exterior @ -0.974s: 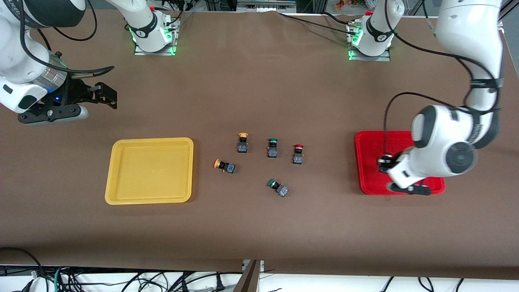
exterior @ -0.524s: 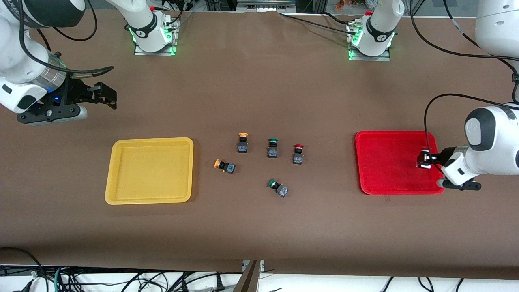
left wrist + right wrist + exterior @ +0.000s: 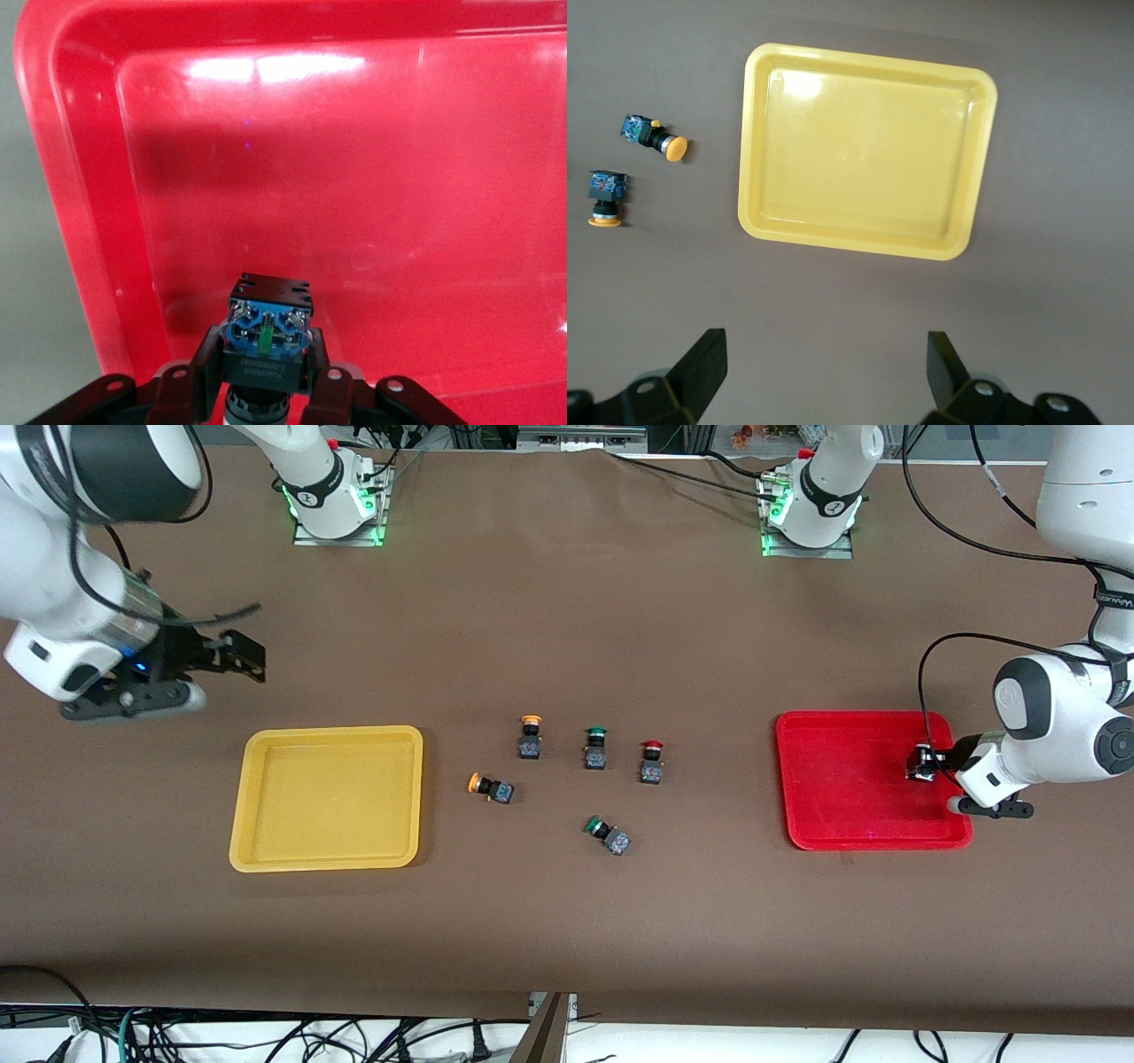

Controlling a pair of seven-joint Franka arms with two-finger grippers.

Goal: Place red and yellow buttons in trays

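Observation:
My left gripper (image 3: 923, 767) is shut on a red button (image 3: 916, 762) and holds it low over the red tray (image 3: 842, 779), near the rim at the left arm's end. In the left wrist view the button's dark body with its blue terminal face (image 3: 267, 335) sits between the fingers (image 3: 199, 367); its cap is hidden. A second red button (image 3: 652, 761) and two yellow buttons (image 3: 530, 737) (image 3: 490, 786) sit mid-table. My right gripper (image 3: 237, 654) is open and empty, over bare table just past the yellow tray (image 3: 328, 797).
Two green-capped buttons (image 3: 595, 747) (image 3: 608, 835) lie among the others. The right wrist view shows the yellow tray (image 3: 864, 150), with nothing in it, and both yellow buttons (image 3: 653, 136) (image 3: 607, 198). Both arm bases stand along the table's edge farthest from the front camera.
My left gripper carried the button from over the red tray's middle toward its rim at the left arm's end. My right gripper shifted slightly.

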